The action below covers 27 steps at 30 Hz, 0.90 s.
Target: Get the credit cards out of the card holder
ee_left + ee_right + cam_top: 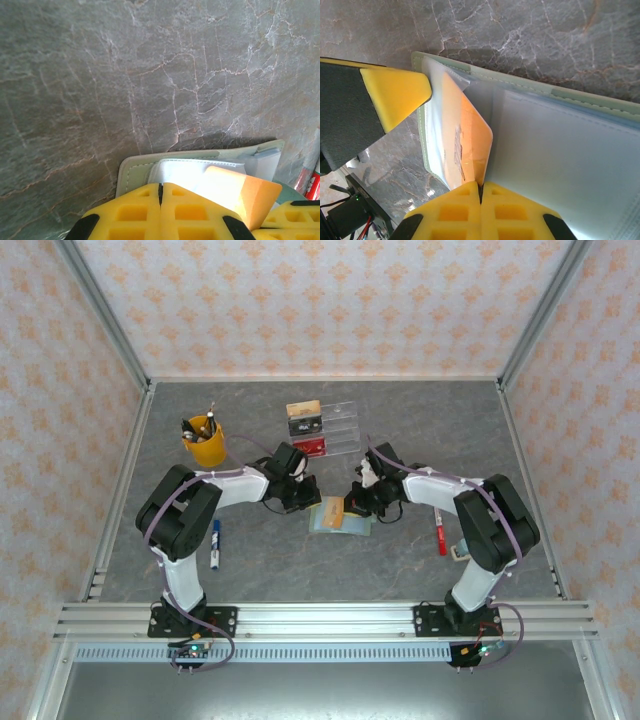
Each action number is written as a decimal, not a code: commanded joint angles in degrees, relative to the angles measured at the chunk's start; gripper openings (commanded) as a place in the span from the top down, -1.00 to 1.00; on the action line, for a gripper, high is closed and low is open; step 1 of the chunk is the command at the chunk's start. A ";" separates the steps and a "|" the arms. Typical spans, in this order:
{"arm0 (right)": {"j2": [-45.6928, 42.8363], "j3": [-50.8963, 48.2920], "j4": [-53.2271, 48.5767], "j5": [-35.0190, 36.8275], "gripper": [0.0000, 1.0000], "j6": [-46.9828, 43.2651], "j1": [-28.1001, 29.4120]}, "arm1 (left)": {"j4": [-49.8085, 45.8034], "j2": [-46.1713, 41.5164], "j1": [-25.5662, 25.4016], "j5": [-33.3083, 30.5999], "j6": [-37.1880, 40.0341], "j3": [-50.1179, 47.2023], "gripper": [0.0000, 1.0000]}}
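The sage-green card holder [342, 521] lies open on the table between the two arms, its pale grey-blue sleeves [560, 150] facing up. A tan-orange credit card [472, 135] sticks partway out of a clear sleeve and stands tilted up. My right gripper [480, 186] is shut on the near corner of that card. My left gripper [161, 188] is shut, its tips down on the holder's [134, 169] left edge; whether it pinches anything is hidden. The orange card [252, 192] shows to its right. One left gripper finger [395, 95] reaches over the holder's corner.
A clear acrylic tray [340, 425] with several cards in it stands behind the holder. A yellow cup [204, 443] of pens sits at the back left. A blue marker [215, 542] lies by the left arm, a red marker [440, 536] by the right arm.
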 commanded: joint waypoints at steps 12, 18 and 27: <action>2.52 1.43 -0.21 0.50 1.00 -0.15 -0.23 | -8.90 -3.58 -4.17 -5.90 3.77 2.19 0.91; 2.88 1.85 0.01 0.43 0.98 0.03 -0.22 | -8.49 0.20 -4.56 -5.02 2.47 2.47 0.99; 1.31 -0.86 9.32 -4.70 0.77 4.97 -0.23 | -11.11 1.99 -4.56 -7.34 2.19 2.25 1.00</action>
